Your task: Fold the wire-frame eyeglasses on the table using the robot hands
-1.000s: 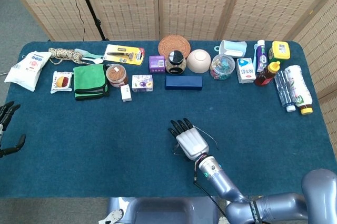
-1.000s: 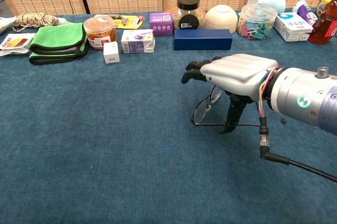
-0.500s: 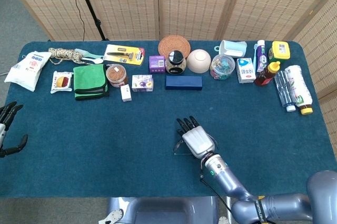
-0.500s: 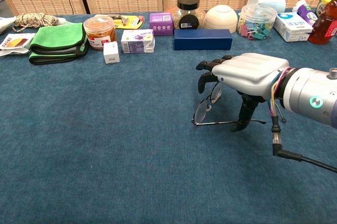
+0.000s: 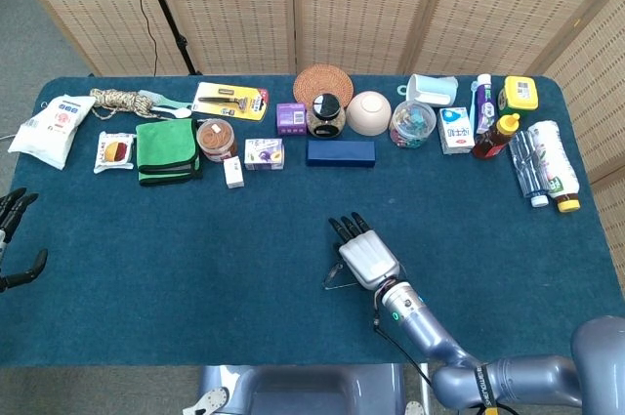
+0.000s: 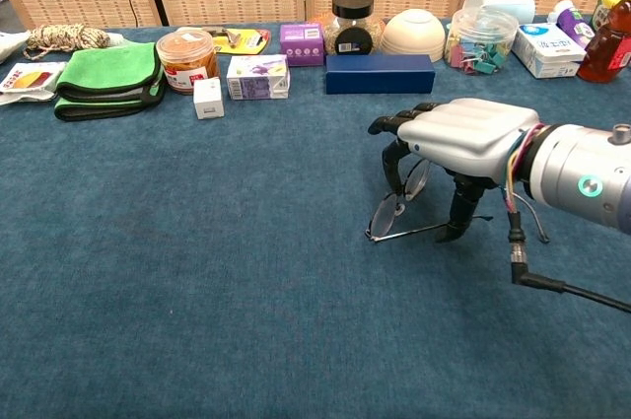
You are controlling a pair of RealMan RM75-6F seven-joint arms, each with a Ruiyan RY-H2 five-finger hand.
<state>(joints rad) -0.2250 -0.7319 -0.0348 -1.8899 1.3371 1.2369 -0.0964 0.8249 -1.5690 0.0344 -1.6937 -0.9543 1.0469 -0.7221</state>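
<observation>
**Chest view: right hand arched over the wire-frame eyeglasses**

The chest view shows the wire-frame eyeglasses (image 6: 399,208) lying on the blue table (image 6: 197,271), right of centre and well in front of the row of goods. One temple arm runs flat along the cloth toward the right hand's thumb, and the lenses stand tilted up beneath the palm. The right hand (image 6: 449,143) sits palm-down directly above them, its dark fingers (image 6: 394,158) curled down onto the front of the frame and the thumb planted at the temple arm (so the glasses look pinched between the two, though how firmly I cannot tell). In the head view the same hand (image 5: 363,254) covers most of the frame, with only a sliver of the eyeglasses (image 5: 334,278) showing at its left edge.

The left hand (image 5: 14,234) appears only at the far left edge of the head view, holding nothing, fingers apart, well away from the glasses.

Behind the hand along the far side stand a dark blue box (image 6: 380,73), a cream bowl (image 6: 413,33), a black-lidded jar (image 6: 352,23), a folded green cloth (image 6: 106,77) and a small white cube (image 6: 208,99).
</observation>
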